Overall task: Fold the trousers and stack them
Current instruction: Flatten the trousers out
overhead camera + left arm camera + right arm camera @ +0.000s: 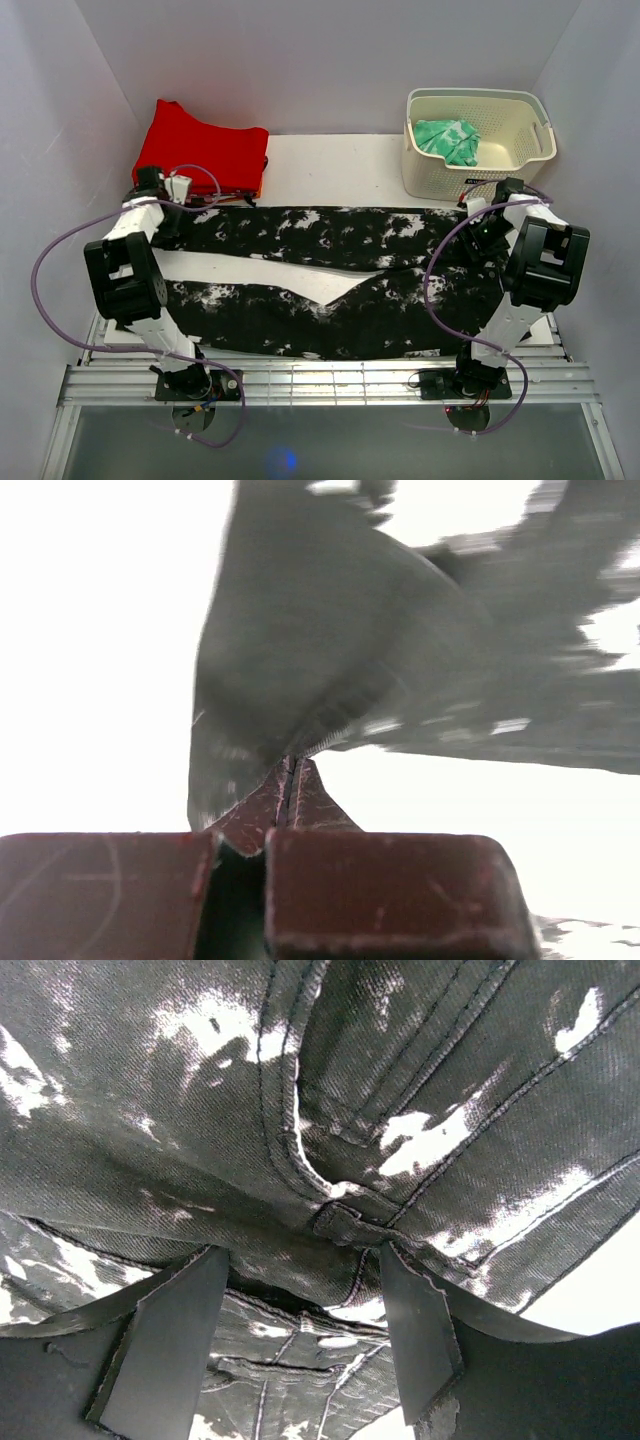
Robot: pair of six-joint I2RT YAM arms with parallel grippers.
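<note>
Trousers [330,240]: black with white splatter, spread flat across the table [330,165], both legs running left, waist to the right, a bare wedge of table between the legs. Left gripper [292,765]: at the far leg's hem end, fingers pressed together with a fold of cloth pinched between them. Right gripper [302,1252]: at the waist end, fingers wide apart, waistband seam and belt loop lying between them, not clamped. Red garment [205,150]: far left corner. Basket [450,180]: far right, green cloth [448,140] inside.

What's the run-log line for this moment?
trousers: spread out, not yet folded | left hand: shut on far leg's end | right hand: open at waistband
</note>
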